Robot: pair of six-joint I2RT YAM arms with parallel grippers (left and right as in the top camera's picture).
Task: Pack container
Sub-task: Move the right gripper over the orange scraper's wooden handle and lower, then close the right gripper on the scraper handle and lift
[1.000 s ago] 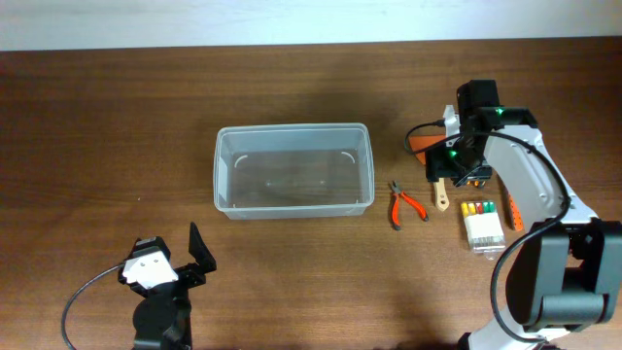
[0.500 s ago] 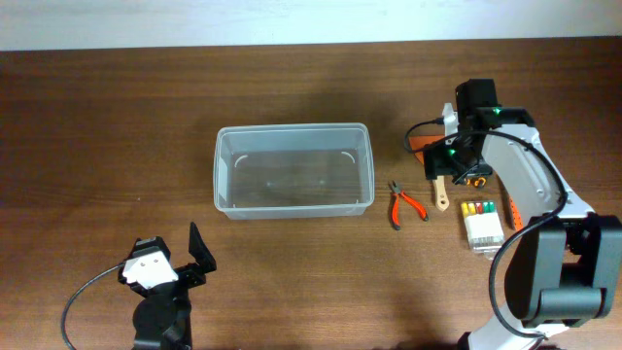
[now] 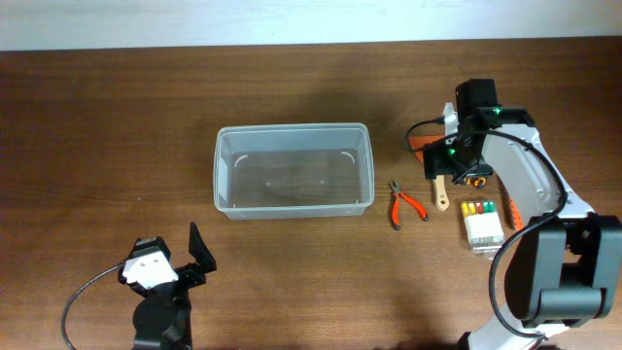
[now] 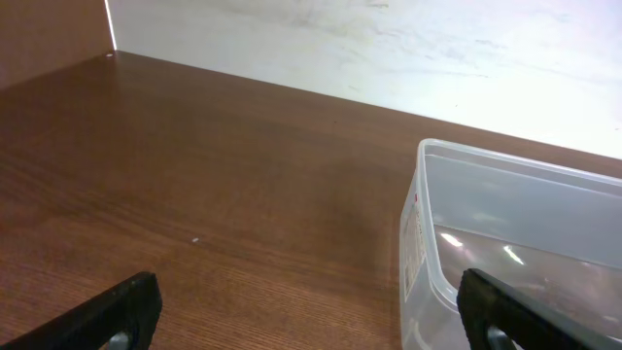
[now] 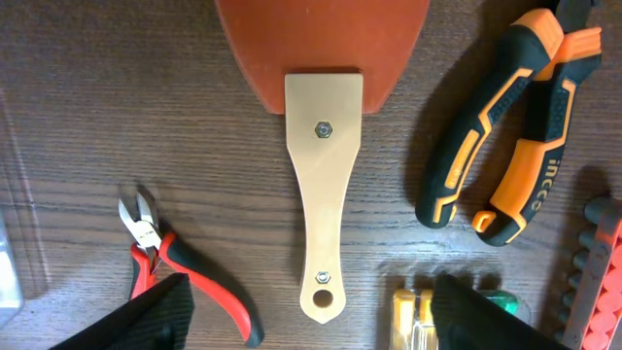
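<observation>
The clear plastic container stands empty in the middle of the table; its near corner shows in the left wrist view. My right gripper is open and hovers over a scraper with an orange blade and a wooden handle, one finger on each side of the handle's end. Red-handled cutters lie to the left of the handle, also seen overhead. My left gripper is open and empty, raised at the front left, in the left wrist view too.
Black-and-orange pliers lie right of the scraper. A clear case of yellow and green bits sits near the pliers. An orange strip lies at the far right. The back wall borders the table.
</observation>
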